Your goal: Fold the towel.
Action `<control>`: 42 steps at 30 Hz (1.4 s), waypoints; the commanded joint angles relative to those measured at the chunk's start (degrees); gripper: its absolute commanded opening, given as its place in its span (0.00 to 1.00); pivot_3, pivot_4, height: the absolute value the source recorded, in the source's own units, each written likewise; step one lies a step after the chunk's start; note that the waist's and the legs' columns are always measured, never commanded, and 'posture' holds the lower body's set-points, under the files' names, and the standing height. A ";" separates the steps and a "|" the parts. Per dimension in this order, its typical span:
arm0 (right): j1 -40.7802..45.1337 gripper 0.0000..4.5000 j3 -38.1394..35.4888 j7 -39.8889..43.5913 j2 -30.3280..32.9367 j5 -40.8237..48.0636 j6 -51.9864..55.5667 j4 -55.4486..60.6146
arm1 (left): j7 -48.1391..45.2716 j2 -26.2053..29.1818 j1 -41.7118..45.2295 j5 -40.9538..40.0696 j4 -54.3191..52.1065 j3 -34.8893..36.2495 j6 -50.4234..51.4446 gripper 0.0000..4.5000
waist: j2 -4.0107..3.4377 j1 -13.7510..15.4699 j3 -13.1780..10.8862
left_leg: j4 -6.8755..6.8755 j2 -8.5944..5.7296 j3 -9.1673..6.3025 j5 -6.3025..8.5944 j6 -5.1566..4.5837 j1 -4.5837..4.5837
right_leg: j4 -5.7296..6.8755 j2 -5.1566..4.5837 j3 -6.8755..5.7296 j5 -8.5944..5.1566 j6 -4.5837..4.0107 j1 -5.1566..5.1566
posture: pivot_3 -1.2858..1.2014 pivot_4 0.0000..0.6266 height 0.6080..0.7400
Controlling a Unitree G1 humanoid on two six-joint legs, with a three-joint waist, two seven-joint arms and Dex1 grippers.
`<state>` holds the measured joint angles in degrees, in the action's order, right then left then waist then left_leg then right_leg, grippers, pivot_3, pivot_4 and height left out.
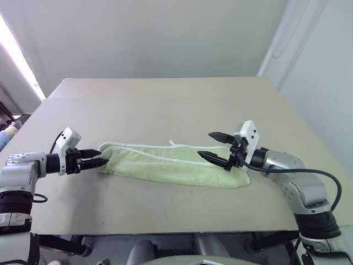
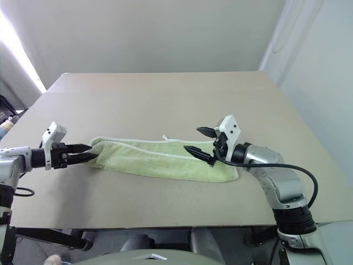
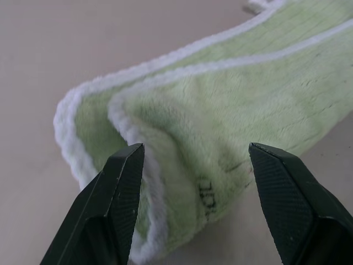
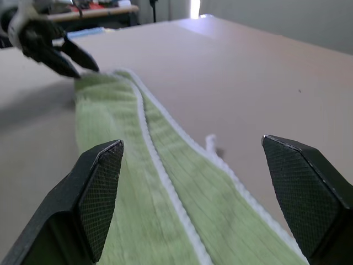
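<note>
Black fingers stand parted on both arms, neither pair pinching anything; the left gripper [image 1: 98, 157] straddles the rolled left end of the towel [image 1: 171, 163] at table height, its tips to either side of the doubled edge, while the right gripper [image 1: 214, 146] hovers spread wide above the towel's right end, apart from the cloth; the light green towel lies already doubled into a long narrow band across the near middle of the beige table [image 1: 165, 105], white edging [image 3: 182, 72] running its length and a small white loop [image 4: 210, 142] poking out along the far side; soft, light terry of this kind would likely sag and bunch rather than hold a crease, and the layers could slip apart if only the top one is caught; the surest hold looks to be at the two short ends, both layers pinched together near the stitched edging, before one end is carried over the other.
</note>
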<state>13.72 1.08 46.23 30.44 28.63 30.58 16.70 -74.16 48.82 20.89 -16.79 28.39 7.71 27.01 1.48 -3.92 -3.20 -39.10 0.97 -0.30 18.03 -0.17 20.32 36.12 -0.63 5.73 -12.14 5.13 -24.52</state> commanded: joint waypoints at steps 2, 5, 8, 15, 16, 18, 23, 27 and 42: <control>2.62 0.93 0.11 0.15 -0.55 0.40 -1.31 1.84 | 0.47 0.45 0.93 -1.52 -1.03 1.22 0.56 0.71 | -0.01 -0.05 0.00 | 0.00 0.00 0.01 0.00 0.00 0.01 | -0.02 -0.01 0.00 0.00 0.00 0.00 | 0.52 0.00 0.79; 3.57 0.93 -0.74 -1.32 -1.75 0.83 -1.45 1.34 | 0.70 0.07 2.06 -1.86 -0.01 1.27 0.81 0.71 | -0.01 -0.05 0.00 | 0.01 0.00 0.01 0.00 0.00 0.03 | -0.03 -0.01 0.00 0.00 0.00 -0.01 | 0.52 0.00 0.79; 3.75 0.93 -2.22 -2.82 -2.65 2.69 0.15 2.04 | 1.16 0.41 4.85 -2.67 1.49 2.33 1.27 0.71 | 0.03 0.03 0.00 | 0.00 0.00 0.00 0.00 0.00 0.02 | -0.01 0.00 -0.01 0.00 0.00 -0.01 | 0.52 0.00 0.79; 4.18 0.93 -5.25 -5.38 -1.45 5.07 4.16 0.69 | 1.94 4.10 13.97 -2.22 10.49 4.04 0.01 0.71 | 0.02 -0.25 0.00 | 0.00 -0.01 0.00 0.00 0.00 0.03 | -0.03 0.00 -0.03 0.00 0.00 -0.02 | 0.52 0.00 0.79; 4.04 0.93 -5.62 -5.40 -0.79 5.08 4.76 0.66 | 1.93 4.38 14.44 -2.04 10.95 3.83 0.18 0.71 | 0.00 -0.21 -0.01 | 0.02 -0.01 0.00 0.00 0.00 0.03 | -0.03 0.00 -0.03 0.00 0.00 -0.02 | 0.52 0.00 0.79; 3.73 0.93 -6.24 -5.56 0.79 4.76 6.18 0.47 | 1.38 4.71 14.73 -1.51 11.63 2.80 0.75 0.71 | -0.03 -0.14 -0.02 | 0.06 -0.01 0.01 0.00 0.00 0.03 | -0.03 0.00 -0.03 -0.01 0.01 -0.02 | 0.52 0.00 0.79; 2.49 0.93 -8.40 -4.62 6.23 5.63 11.10 -0.10 | 3.20 2.92 13.99 0.96 12.50 -0.28 1.82 0.71 | 0.00 0.13 -0.01 | 0.02 -0.01 0.01 0.00 0.00 0.04 | -0.04 -0.02 -0.03 -0.03 0.00 -0.01 | 0.52 0.00 0.79; 1.22 0.93 -9.09 -2.55 10.98 7.10 15.70 1.32 | 3.69 0.84 13.29 1.34 11.37 -1.25 1.78 0.71 | 0.01 0.15 -0.01 | 0.01 -0.02 0.00 0.00 0.00 0.04 | -0.03 -0.02 -0.03 -0.03 0.00 0.00 | 0.52 0.00 0.79; -1.79 0.93 -8.08 -0.84 16.07 5.86 18.75 2.62 | 11.01 -8.78 18.82 3.90 22.90 -2.30 -1.92 0.71 | 0.07 0.05 -0.01 | 0.00 -0.03 0.00 0.00 0.00 0.03 | -0.05 0.00 -0.02 -0.02 0.01 0.00 | 0.52 0.00 0.79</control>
<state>11.10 -6.50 45.74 46.48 34.54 49.67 17.66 -63.49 40.17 38.45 -13.56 50.46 5.31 26.21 1.55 -3.87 -3.21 -39.10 0.94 -0.29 18.03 -0.17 20.36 36.05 -0.64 5.71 -12.16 5.14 -24.52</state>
